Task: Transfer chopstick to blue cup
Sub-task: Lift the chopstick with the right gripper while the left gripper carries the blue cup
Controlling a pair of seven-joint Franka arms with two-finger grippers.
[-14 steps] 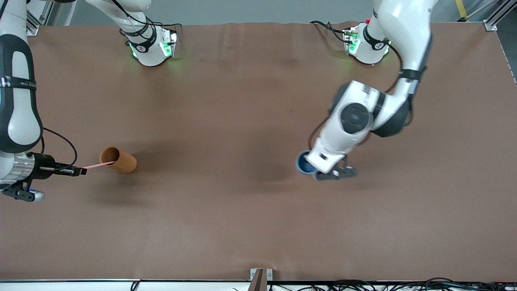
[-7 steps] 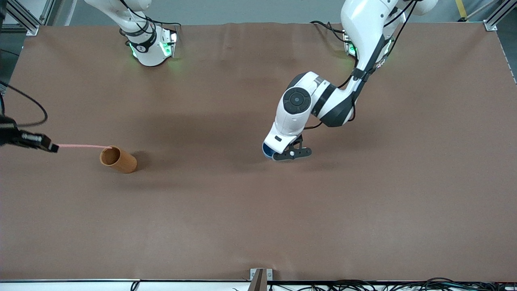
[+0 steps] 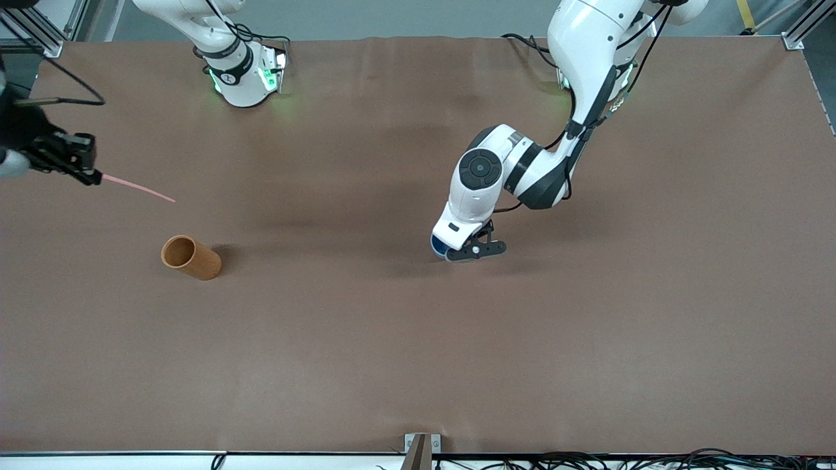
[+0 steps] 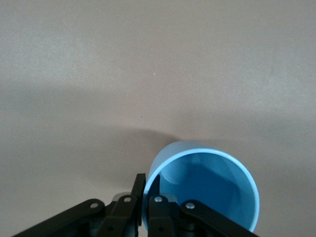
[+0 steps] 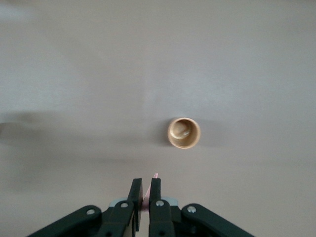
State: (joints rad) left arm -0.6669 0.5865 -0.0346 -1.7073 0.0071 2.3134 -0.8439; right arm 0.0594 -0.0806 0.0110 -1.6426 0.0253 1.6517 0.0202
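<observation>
Holding the chopstick [image 3: 137, 188] by one end, the right gripper [image 3: 91, 175] hangs in the air at the right arm's end of the table [image 3: 366, 339], jaws pinched narrow on the pink stick, whose long axis runs roughly upright and points from the jaws down toward the table, its free tip clear of everything. Orange-brown cup [image 3: 191, 257] stands upright below and nearer the front camera than that tip; in the right wrist view it shows from straight above, mouth up [image 5: 183, 133], with only a sliver of the stick [image 5: 155, 176] showing past the right gripper's fingertips [image 5: 145, 185]. Blue cup [image 3: 439, 246] sits near the table's middle, well apart from the stick, mostly hidden under the left gripper [image 3: 457, 251]; the left wrist view shows that gripper [image 4: 146, 195] closed on the cup's rim [image 4: 205, 187], one finger inside the wall and one outside, cup apparently tilted. Judgement: the coming move turns on the long gap between stick tip and blue mouth, with the stick, already roughly upright, needing to be carried across over that cup. Against the earlier frames: the stick, earlier with its tip in the orange-brown cup's mouth, is now fully drawn out and lifted; the left gripper and blue cup have shifted toward the right arm's end, then barely moved over the last half second.
</observation>
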